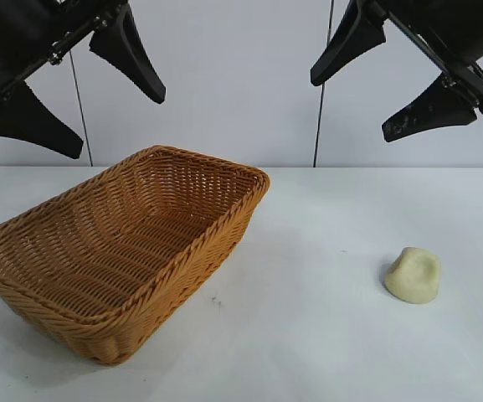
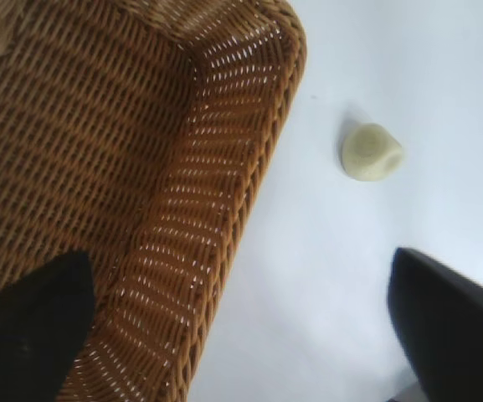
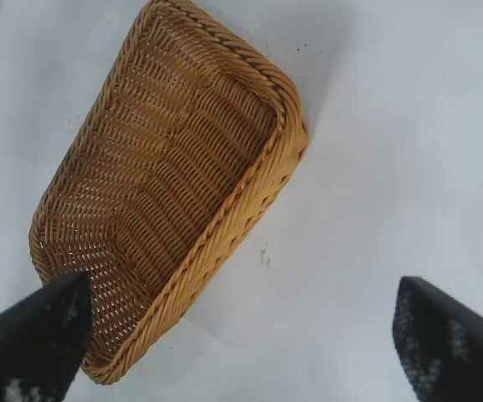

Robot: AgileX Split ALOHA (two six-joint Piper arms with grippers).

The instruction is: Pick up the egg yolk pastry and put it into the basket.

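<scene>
- Nearest in the exterior view, the white tabletop (image 1: 308,352) runs bare across the front, giving open room between the two objects and along the near edge.
- One basket (image 1: 115,251), golden-brown wicker, rectangular with sloping sides and a braided rim, sits on the left half. Its near corner lies close to the front of the view, and its long axis angles away toward the centre. Nothing lies inside it.
- One egg yolk pastry (image 1: 413,275), a pale cream-yellow lump with a dented top, rests on the tabletop at the right, well apart from the basket and a little farther back than the basket's near corner. Bare surface surrounds it on every side.
- A wide strip of clear tabletop separates the basket's right rim from the pastry; a few tiny dark specks mark it.
- Farther back, the tabletop ends at a pale wall crossed by two thin dark vertical lines.
- Two arms hang above that far edge, one at each upper corner.
- The left pincer (image 1: 78,88) is held high over the basket's far left side, its two black fingers spread wide apart and gripping nothing.
- The right pincer (image 1: 375,92) is held high at the upper right, above and behind the pastry, its fingers also spread wide and empty.
- Count: one basket, one pastry, two pincers.
</scene>
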